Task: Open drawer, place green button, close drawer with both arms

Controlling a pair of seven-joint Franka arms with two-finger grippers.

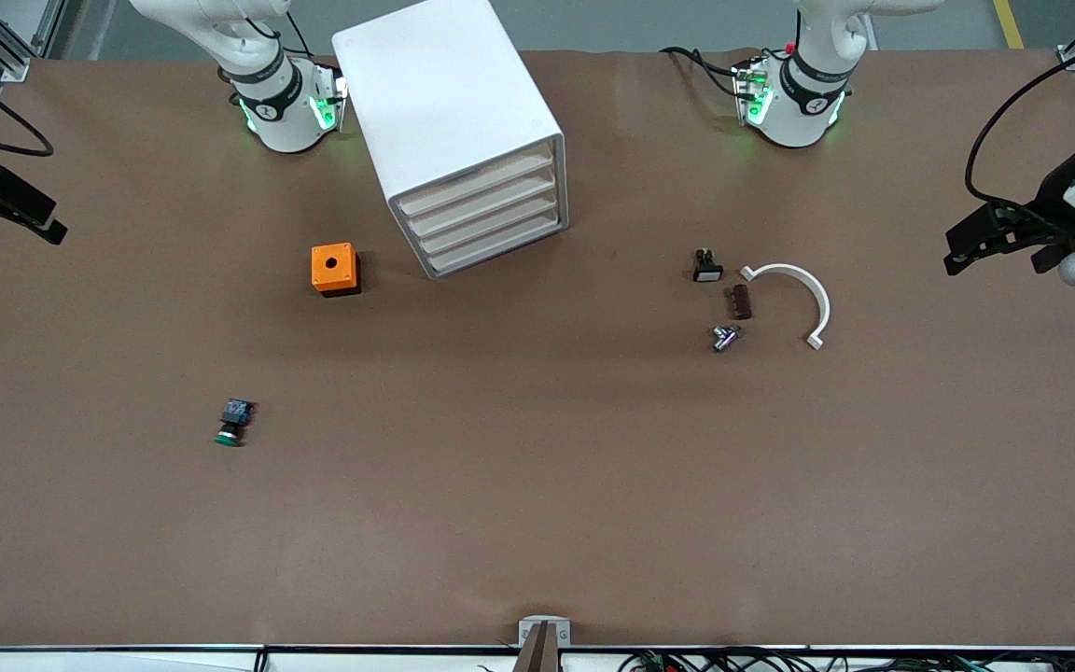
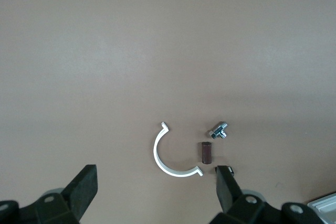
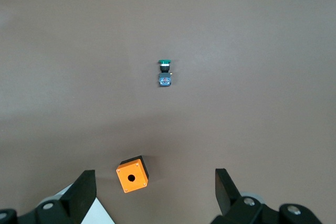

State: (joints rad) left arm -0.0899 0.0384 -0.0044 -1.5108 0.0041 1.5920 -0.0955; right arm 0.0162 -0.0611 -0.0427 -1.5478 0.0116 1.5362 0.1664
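Note:
The white cabinet (image 1: 449,112) stands between the arm bases. Its four drawers are shut, and the lowest drawer (image 1: 498,252) sits flush. The green-capped button (image 1: 233,423) lies on its side on the brown table, nearer the front camera than the orange box; it also shows in the right wrist view (image 3: 165,73). My right gripper (image 1: 38,219) is open and empty, up over the right arm's end of the table (image 3: 155,195). My left gripper (image 1: 959,247) is open and empty, up over the left arm's end (image 2: 156,192).
An orange box with a hole (image 1: 335,269) stands beside the cabinet (image 3: 132,174). Toward the left arm's end lie a small black part with a white face (image 1: 707,267), a brown cylinder (image 1: 741,302), a metal fitting (image 1: 726,338) and a white arc (image 1: 799,299).

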